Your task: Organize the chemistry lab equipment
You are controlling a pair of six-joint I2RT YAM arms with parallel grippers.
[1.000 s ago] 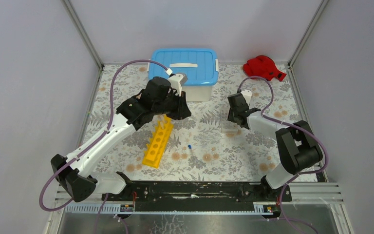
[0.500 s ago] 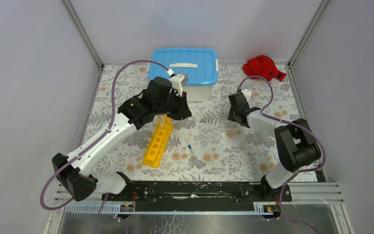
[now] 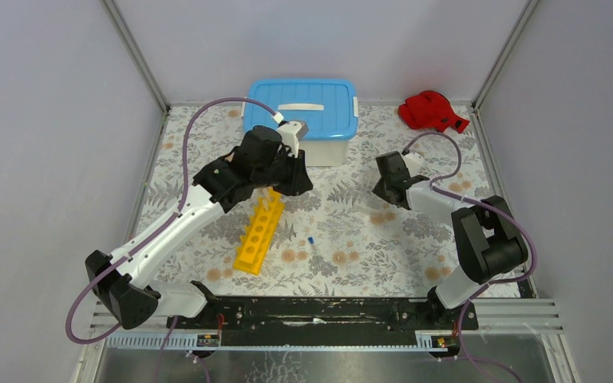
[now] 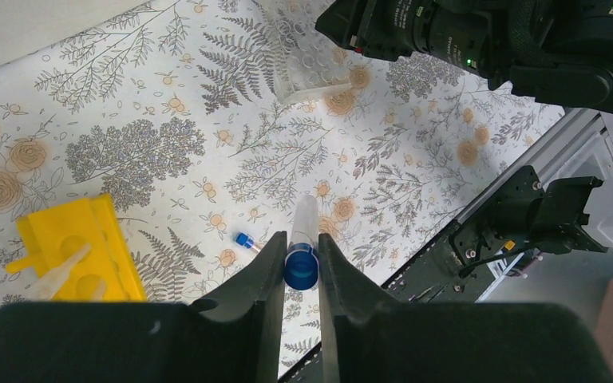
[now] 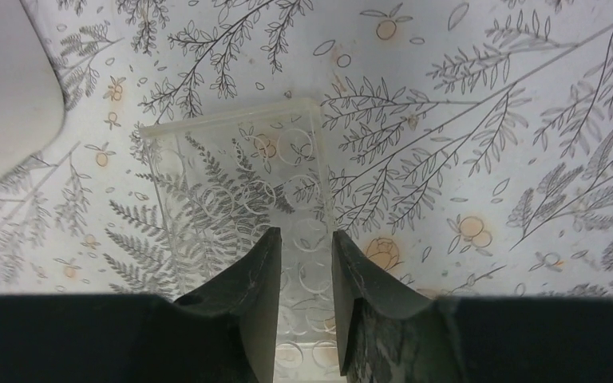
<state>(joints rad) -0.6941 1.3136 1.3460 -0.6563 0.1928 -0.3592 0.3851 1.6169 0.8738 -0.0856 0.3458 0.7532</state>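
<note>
My left gripper point(image 4: 302, 236) is shut on a clear tube with a blue cap point(image 4: 302, 267), held above the flowered table. The yellow test-tube rack point(image 3: 259, 231) lies below and left of it point(image 4: 80, 247), with a clear tube resting in its holes. A tiny blue-capped tube point(image 3: 310, 238) lies loose on the table point(image 4: 245, 239). My right gripper point(image 5: 305, 233) hangs low over a transparent rack with round holes point(image 5: 239, 183). Its jaws are narrowly apart above the rack's right edge. I cannot tell whether they touch it.
A white tub with a blue lid point(image 3: 303, 112) stands at the back, just behind my left wrist. A red cloth point(image 3: 431, 110) lies in the back right corner. The black mounting rail point(image 3: 319, 311) runs along the near edge. Grey walls close in both sides.
My right gripper's jaws have narrowed and its wrist has turned slightly over the transparent rack. The left arm and its tube have stayed still.
</note>
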